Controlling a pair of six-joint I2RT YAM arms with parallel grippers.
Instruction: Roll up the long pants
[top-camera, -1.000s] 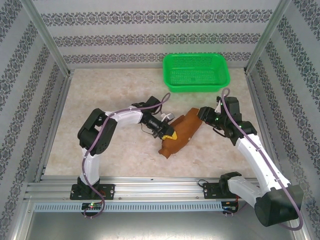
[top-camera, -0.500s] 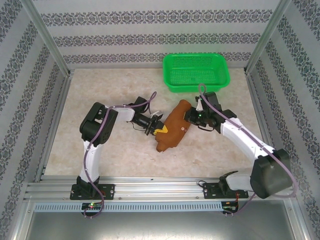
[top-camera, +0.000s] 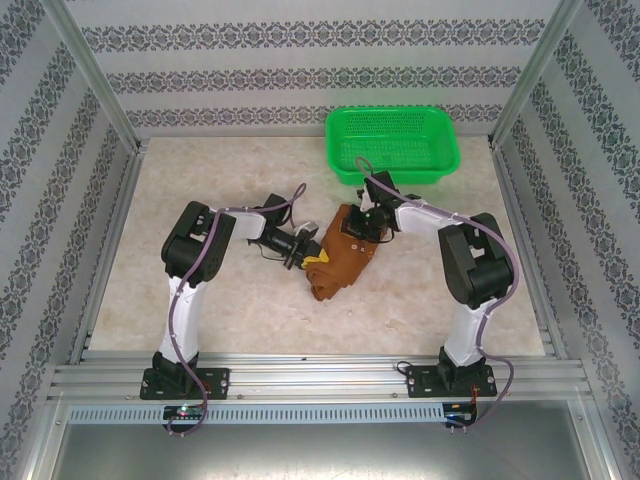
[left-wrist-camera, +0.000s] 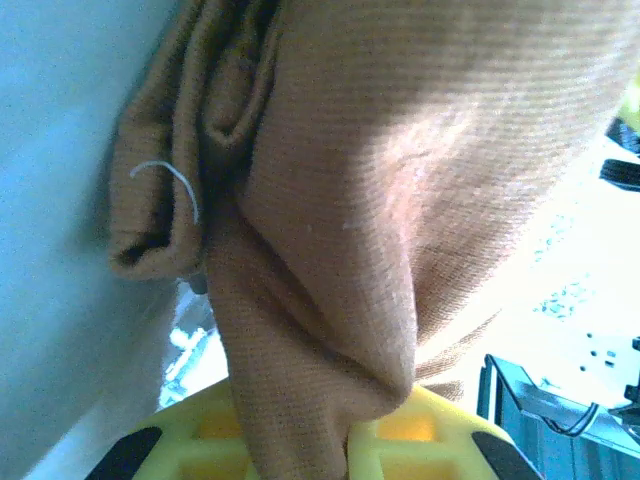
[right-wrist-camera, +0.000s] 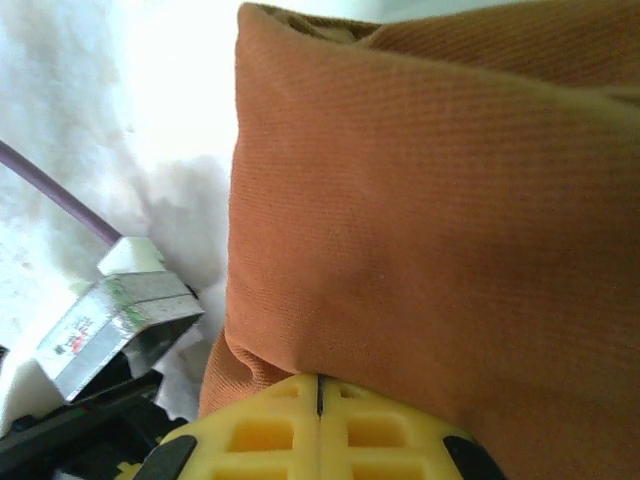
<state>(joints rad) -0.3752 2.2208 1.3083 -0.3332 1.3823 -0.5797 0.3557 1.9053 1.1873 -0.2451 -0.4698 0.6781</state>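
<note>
The pants (top-camera: 340, 258) are bunched, so legs and waistband cannot be told apart from above. Fabric hides the fingertips of the left gripper (left-wrist-camera: 300, 450), and the right wrist view cuts the cloth off at its right edge.

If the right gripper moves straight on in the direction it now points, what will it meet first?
The long pants: the fabric lies right at the tips of the shut right gripper, so it would press into them. Behind them probably comes the left gripper, but depth is unclear.
</note>
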